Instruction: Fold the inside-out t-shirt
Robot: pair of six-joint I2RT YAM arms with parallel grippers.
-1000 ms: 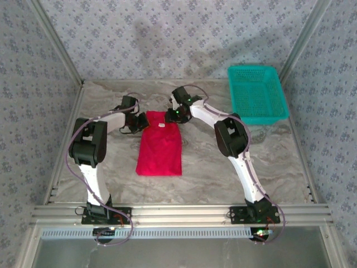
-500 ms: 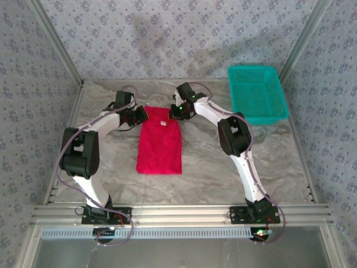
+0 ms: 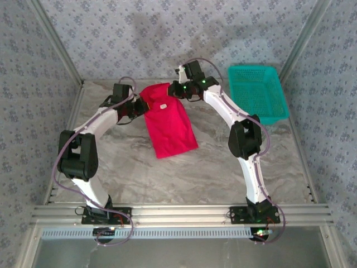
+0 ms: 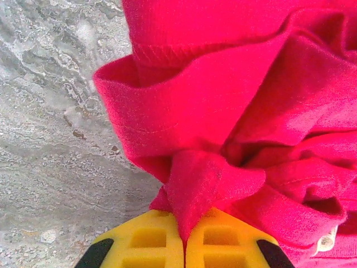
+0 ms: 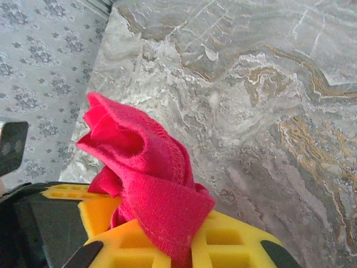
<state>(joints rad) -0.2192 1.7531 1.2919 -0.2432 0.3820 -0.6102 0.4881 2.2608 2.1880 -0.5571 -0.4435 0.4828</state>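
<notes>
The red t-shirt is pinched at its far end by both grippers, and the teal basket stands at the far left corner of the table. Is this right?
Not quite. The top external view shows the teal basket at the far right corner of the table. The rest holds: the left gripper and the right gripper both pinch the red t-shirt at its far end.
</notes>
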